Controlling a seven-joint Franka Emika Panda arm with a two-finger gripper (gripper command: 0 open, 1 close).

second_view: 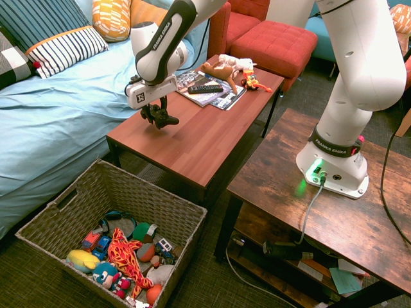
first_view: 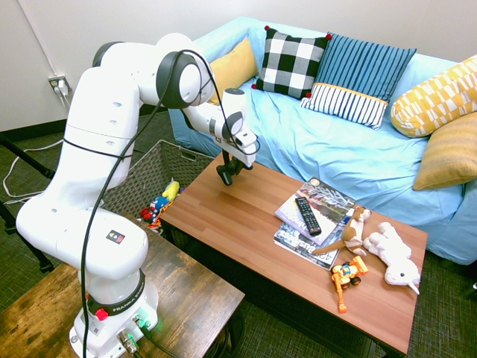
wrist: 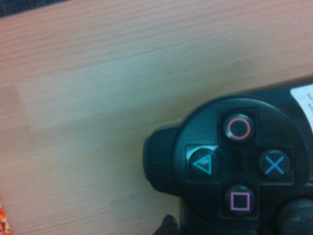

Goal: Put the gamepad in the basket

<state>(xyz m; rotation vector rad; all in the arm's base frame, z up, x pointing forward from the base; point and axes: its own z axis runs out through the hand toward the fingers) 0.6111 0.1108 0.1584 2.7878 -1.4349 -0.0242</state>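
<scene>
Pincer [second_view: 158, 115] pinching the gamepad [second_view: 160, 118], pointing down, pad hanging just above the bench [second_view: 192, 144] near its end closest to the basket [second_view: 164, 212]. In the wrist view the gamepad [wrist: 234, 166] shows its circle, triangle, cross and square buttons plus a pale label corner, bare wood behind it, so it looks clear of the top, not resting. Basket sits on the floor below that bench end, beside the blue sofa [second_view: 58, 122], already partly full of toys. Step in hand, as I judge it: carry the pad off the bench end to over the basket, then let go. Do it well: get enough height first so the horns don't drag on the bench edge, move level until well inside the basket rim, lower a bit before releasing so it doesn't bounce out. Grip looks off-centre on one side of the pad, so it may swing; go smooth. Remote [second_view: 205, 89] and magazines [second_view: 215, 96] lie at the bench end far from the basket, out of the path.
</scene>
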